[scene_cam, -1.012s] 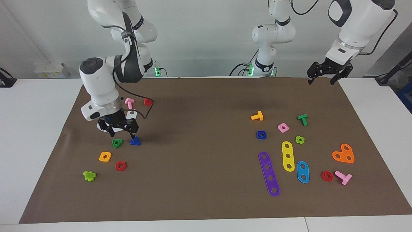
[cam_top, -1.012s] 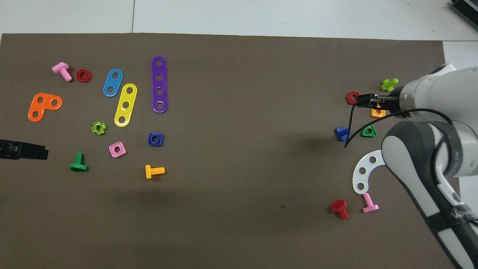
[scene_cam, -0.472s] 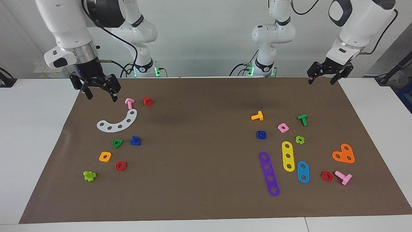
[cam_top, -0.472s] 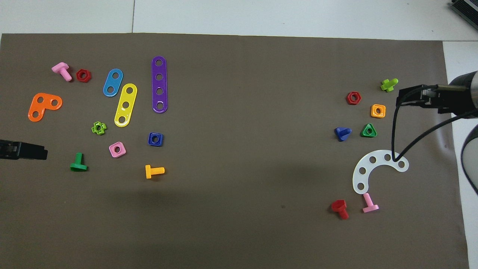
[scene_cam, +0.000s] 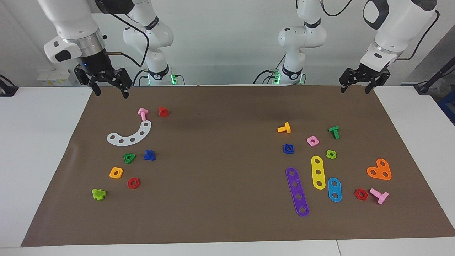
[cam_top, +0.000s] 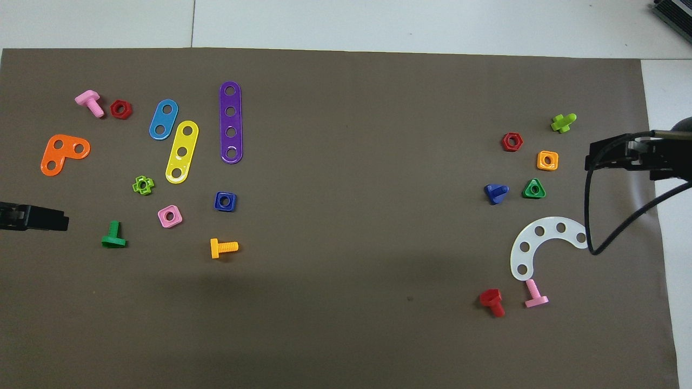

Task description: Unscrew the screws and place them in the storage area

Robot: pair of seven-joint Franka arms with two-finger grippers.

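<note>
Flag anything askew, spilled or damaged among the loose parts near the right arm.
Nothing stands out. The blue screw stands upright on its head beside the green nut, apart from the white strip. Nothing is broken or off the mat.

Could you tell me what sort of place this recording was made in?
Most likely a robotics lab bench. Two white arms stand at a white table covered by a brown paper mat, with toy construction parts such as a purple holed strip and a blue screw laid out on it, against bare walls.
</note>
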